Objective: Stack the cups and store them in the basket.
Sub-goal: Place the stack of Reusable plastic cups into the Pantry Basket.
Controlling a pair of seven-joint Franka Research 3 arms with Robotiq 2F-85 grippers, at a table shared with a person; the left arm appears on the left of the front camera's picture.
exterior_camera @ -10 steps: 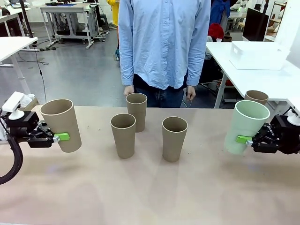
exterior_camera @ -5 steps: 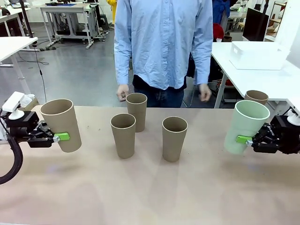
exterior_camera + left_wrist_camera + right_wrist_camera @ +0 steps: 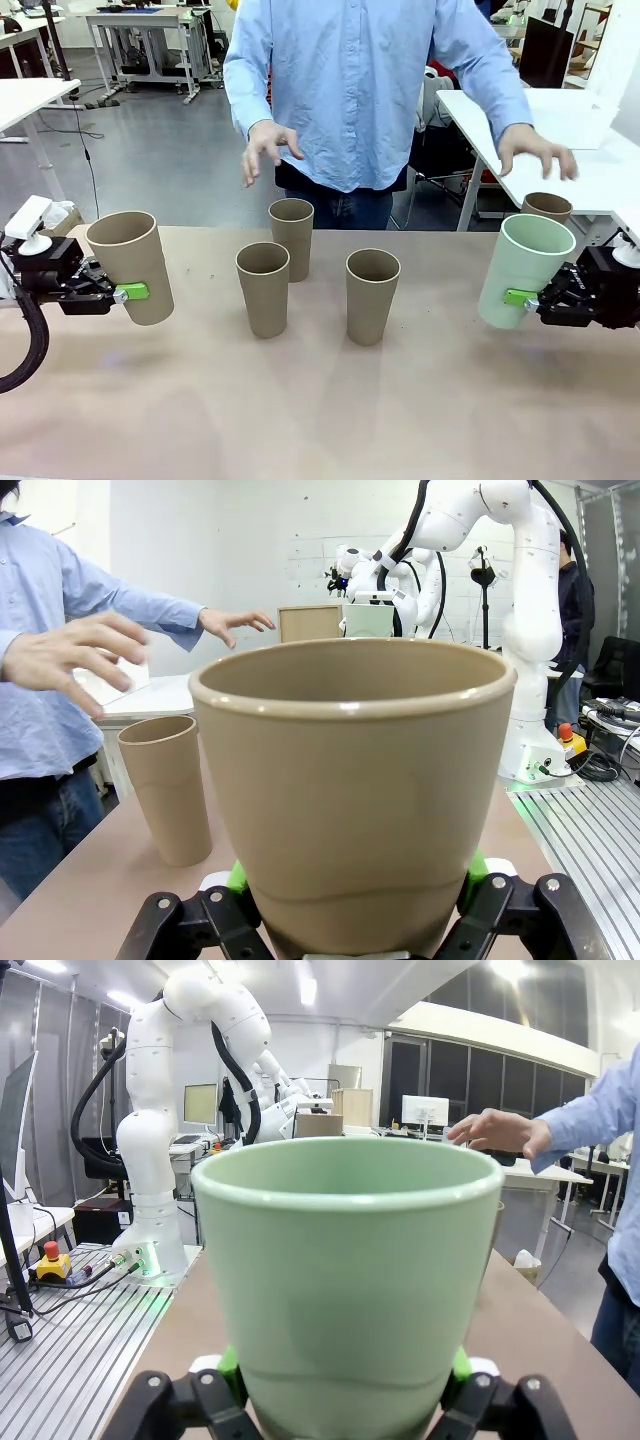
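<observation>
My left gripper (image 3: 128, 293) clamps a tan cup (image 3: 130, 265), right gripper (image 3: 518, 298) a green cup (image 3: 525, 270) — both mouth-up; nearest standing cup (image 3: 263, 288) lies right of the tan one.

A person (image 3: 350, 90) in a light blue shirt is standing behind the tan table (image 3: 320, 400). A white table (image 3: 25, 95) is sitting on the grey floor (image 3: 170, 160).
</observation>
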